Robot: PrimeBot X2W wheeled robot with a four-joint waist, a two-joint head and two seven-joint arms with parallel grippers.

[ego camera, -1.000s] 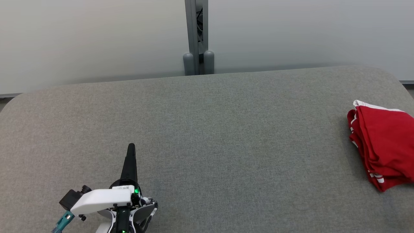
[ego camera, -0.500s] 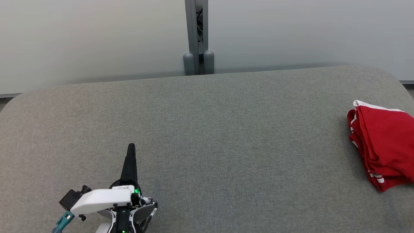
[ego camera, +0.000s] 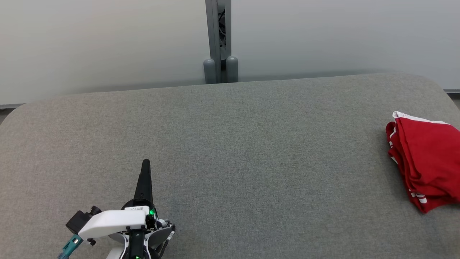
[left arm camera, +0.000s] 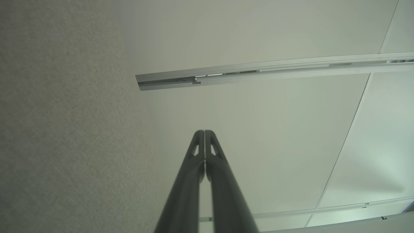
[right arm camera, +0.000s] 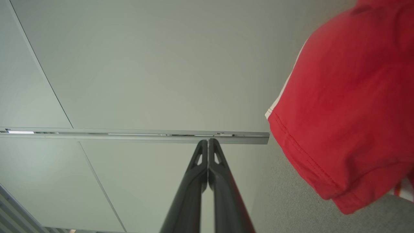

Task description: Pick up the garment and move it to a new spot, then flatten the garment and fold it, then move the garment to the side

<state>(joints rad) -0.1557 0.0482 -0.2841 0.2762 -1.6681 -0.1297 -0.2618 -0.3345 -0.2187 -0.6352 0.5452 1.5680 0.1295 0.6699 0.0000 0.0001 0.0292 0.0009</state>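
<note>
The left hand [ego camera: 146, 163], pressed together and empty, hovers over the bench [ego camera: 251, 151]. Well to its right, just beside the right hand [right arm camera: 207, 141], likewise pressed together on nothing, lies the folded red garment [ego camera: 427, 162], seemingly set aside as finished.

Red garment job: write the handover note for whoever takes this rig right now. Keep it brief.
Left gripper: shut, empty, low over the near left of the grey table.
Right gripper: shut, empty; the garment lies just to its side in the right wrist view, not touching it.
Garment: red with white trim, in a folded stack at the table's right edge, partly cut off by the head view's border.
Done, by the look of it: folded and moved to the side.
Left: probably nothing; check that the fold is neat and the stack sits fully on the table.
</note>
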